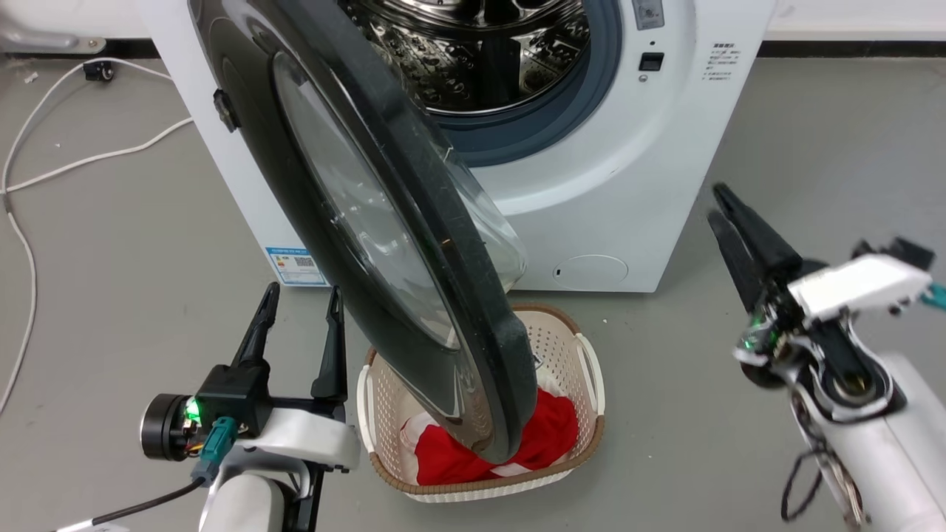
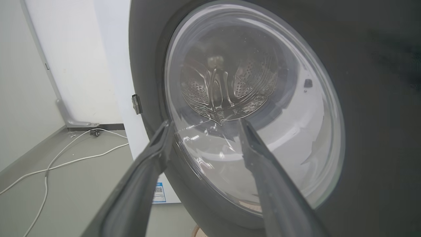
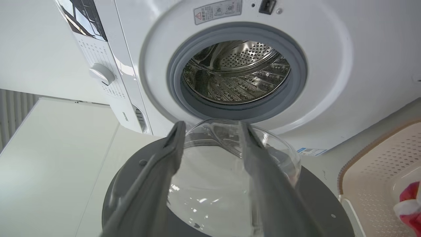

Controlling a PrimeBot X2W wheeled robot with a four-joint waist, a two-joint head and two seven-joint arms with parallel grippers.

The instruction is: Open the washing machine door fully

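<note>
The washing machine (image 1: 606, 185) stands ahead, white, with its steel drum (image 1: 480, 52) exposed. The washing machine door (image 1: 384, 222), a black rim around clear bulging glass, swings out toward me, roughly edge-on. My left gripper (image 1: 299, 299) is open just left of the door's outer face, holding nothing. In the left wrist view its fingers (image 2: 158, 148) frame the door glass (image 2: 250, 108). My right gripper (image 1: 717, 203) hovers to the right of the machine, apart from the door, fingers close together in the head view. The right wrist view shows its fingers (image 3: 171, 154) spread over the door's inner bowl (image 3: 230, 171), drum (image 3: 236, 75) beyond.
A cream laundry basket (image 1: 584, 355) holding a red cloth (image 1: 547, 436) sits on the grey floor under the door's lower edge. White cables (image 1: 74, 159) trail across the floor at the left. A blue label (image 1: 295, 266) marks the machine's lower left corner.
</note>
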